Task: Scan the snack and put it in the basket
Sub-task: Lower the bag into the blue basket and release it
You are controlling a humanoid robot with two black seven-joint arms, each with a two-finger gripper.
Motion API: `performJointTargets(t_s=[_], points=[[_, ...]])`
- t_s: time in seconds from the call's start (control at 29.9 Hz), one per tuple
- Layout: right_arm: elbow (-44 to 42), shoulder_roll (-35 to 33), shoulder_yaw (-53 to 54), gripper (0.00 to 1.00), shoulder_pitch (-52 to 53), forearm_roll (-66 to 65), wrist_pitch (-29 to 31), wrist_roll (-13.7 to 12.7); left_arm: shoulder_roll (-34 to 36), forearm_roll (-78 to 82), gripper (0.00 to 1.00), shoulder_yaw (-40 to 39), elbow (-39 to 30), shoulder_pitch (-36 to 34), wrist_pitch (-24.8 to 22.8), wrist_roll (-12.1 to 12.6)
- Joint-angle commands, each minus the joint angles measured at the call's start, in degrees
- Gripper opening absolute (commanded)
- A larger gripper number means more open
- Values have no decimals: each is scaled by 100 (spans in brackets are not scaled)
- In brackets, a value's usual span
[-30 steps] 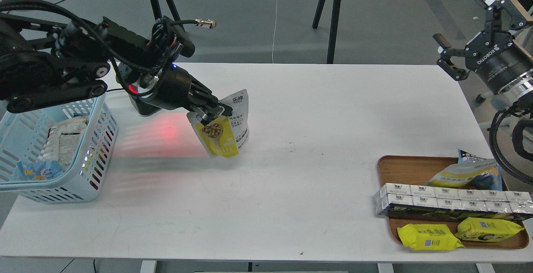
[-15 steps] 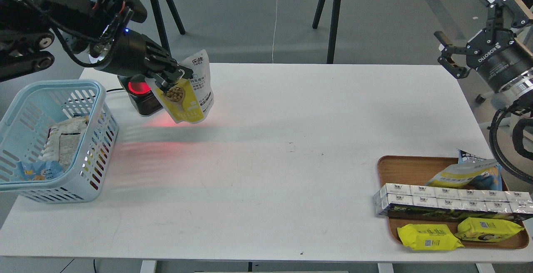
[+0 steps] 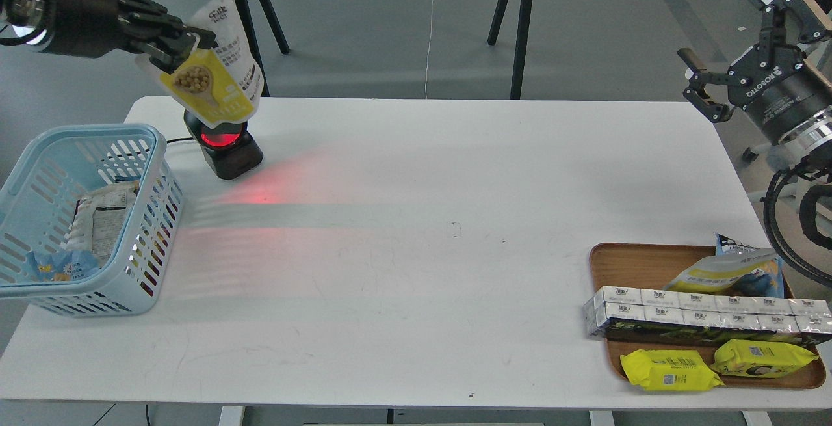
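The snack (image 3: 218,78), a yellow and white pouch with beige beans on its front, hangs in the air at the upper left, above the black scanner (image 3: 223,149) with its red light. My left gripper (image 3: 181,45) is shut on the pouch's upper left edge. The light blue basket (image 3: 149,136) stands at the table's left edge, below and left of the pouch, with a few packets inside. My right gripper (image 3: 728,55) is open and empty, raised beyond the table's right edge.
A brown tray (image 3: 624,260) at the front right holds a row of white boxes (image 3: 705,312), two flat yellow packets (image 3: 669,371) and a yellow-white pouch with blue parts (image 3: 728,273). Another table's dark legs (image 3: 520,29) stand behind.
My left gripper has lifted the snack up and to the left, from low in front of the scanner to high above it. The right arm has barely moved.
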Motion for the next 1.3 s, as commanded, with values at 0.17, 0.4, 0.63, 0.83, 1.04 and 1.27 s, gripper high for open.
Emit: performJointTargets(t_s=[0.17,0.4,0.63,0.83,1.04,1.27], points=[[-37,4,17,99,0,1,0,0,970,207,0,11,-28,-139,-224,-1],[-28,39,17,99,-26,-7,0,0,1690,751,0,38,-29,-51,-215,-1],[-29,57,35,99,-35,-7,0,0,2095,919,0,11,6,722,109,-1],[-37,75,44,99,-35,-7,0,0,2060,893,0,11,33,1258,347,-1],[-37,92,44,99,-35,-7,0,0,1824,876,0,12,112,1557,356,-1],[-55,92,44,99,-35,-7,0,0,1358,876,5,11,577,1883,312,-1]])
